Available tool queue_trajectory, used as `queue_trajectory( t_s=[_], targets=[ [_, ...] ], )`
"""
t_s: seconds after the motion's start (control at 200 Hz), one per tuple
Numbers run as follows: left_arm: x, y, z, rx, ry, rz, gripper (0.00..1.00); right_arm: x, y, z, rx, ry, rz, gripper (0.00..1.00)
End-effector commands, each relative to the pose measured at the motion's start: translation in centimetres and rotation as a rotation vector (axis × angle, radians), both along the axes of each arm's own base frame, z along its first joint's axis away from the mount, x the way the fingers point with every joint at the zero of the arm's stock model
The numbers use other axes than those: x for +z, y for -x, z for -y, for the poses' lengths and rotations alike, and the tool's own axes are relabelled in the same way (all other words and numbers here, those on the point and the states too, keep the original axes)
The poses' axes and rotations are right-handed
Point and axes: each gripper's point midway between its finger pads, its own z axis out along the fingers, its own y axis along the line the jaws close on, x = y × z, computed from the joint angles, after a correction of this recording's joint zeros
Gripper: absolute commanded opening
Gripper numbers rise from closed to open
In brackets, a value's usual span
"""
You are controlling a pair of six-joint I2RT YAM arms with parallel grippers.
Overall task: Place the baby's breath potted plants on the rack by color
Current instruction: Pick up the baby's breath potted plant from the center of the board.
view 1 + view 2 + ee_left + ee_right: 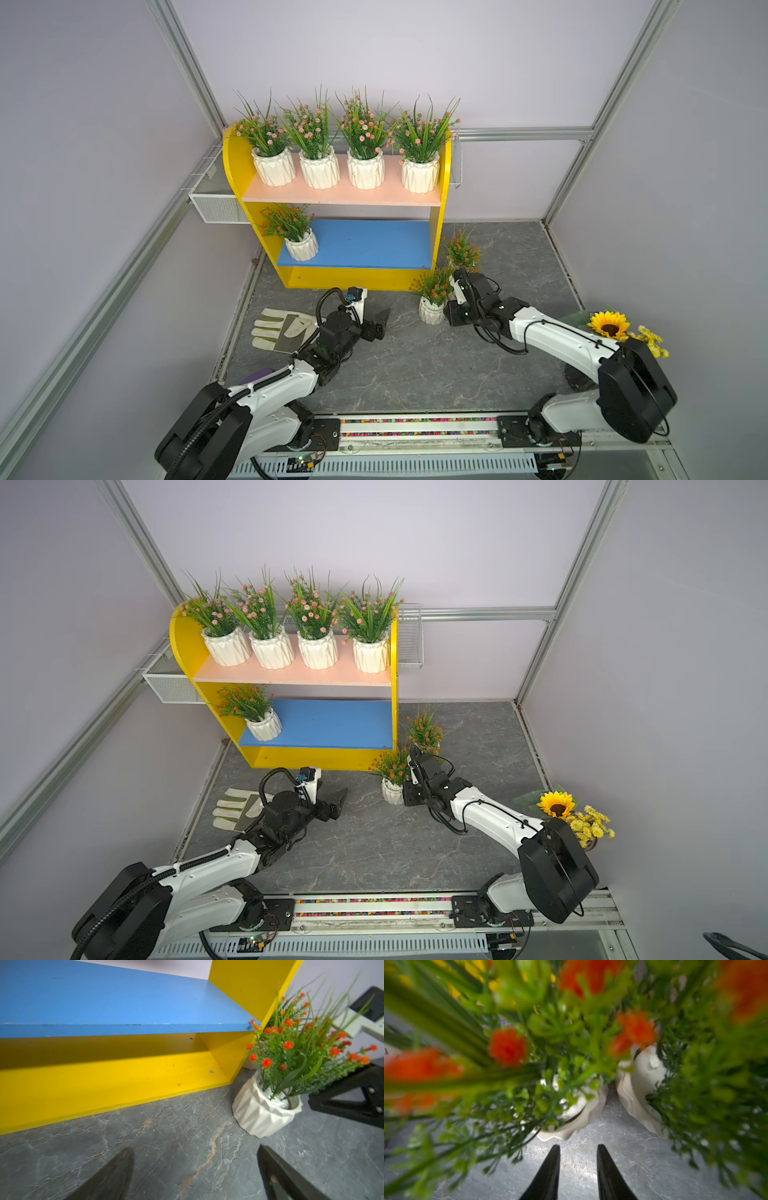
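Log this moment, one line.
pink plants: four on top shelf | orange plant: one on blue shelf | left tool: open, empty | right tool: open, empty, by two orange plants on table

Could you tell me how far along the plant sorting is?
Four pink plants stand on the pink upper board; one orange plant on the blue board. Nothing is gripped: the right gripper, open, sits among two orange plants on the table, both left to shelve.

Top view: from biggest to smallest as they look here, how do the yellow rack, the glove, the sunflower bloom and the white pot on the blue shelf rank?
1. rack
2. glove
3. sunflower bloom and white pot look about alike; the pot stands farther from the camera, so I leave them tied.
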Motion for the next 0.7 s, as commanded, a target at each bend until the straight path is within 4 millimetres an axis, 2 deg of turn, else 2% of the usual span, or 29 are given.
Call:
queue_trajectory(
  t_s=[0.0, 0.02, 0.03, 0.045, 0.21, 0.305, 0.335, 0.545, 0.695],
  targets=[
    [1.3, 0.8, 1.8, -0.105, 0.014, 0.107, 0.94, 0.2, -1.3, 0.0, -0.015, 0.016, 0.028, 0.32],
    [1.2, 1.0, 2.0, -0.120, 0.009, 0.108, 0.94, 0.0, -1.3, 0.0, -0.014, 0.020, 0.026, 0.32],
    [1.1, 1.0, 2.1, -0.127, 0.008, 0.110, 0.94, 0.8, -1.8, -0.4, -0.014, 0.008, 0.044, 0.33],
    [1.1, 1.2, 2.3, -0.143, 0.005, 0.114, 0.94, 1.0, -2.0, -0.5, -0.014, 0.006, 0.049, 0.33],
    [0.0, 2.5, 3.4, -0.240, -0.029, 0.138, 0.94, 0.4, -2.6, -0.9, -0.014, 0.020, 0.037, 0.30],
    [0.7, 2.9, 3.7, -0.274, -0.017, 0.180, 0.93, 0.1, -2.9, -1.0, -0.013, 0.026, 0.031, 0.30],
    [-0.7, 3.7, 3.4, -0.294, -0.037, 0.157, 0.93, 0.1, -3.0, -1.1, -0.012, 0.027, 0.028, 0.30],
    [-0.1, 4.9, 4.5, -0.377, -0.034, 0.193, 0.93, -0.2, -3.5, -1.6, 0.005, 0.037, 0.000, 0.30],
    [0.2, 5.1, 4.9, -0.395, -0.028, 0.199, 0.92, -0.2, -3.5, -2.2, 0.034, 0.033, -0.028, 0.26]
  ],
)
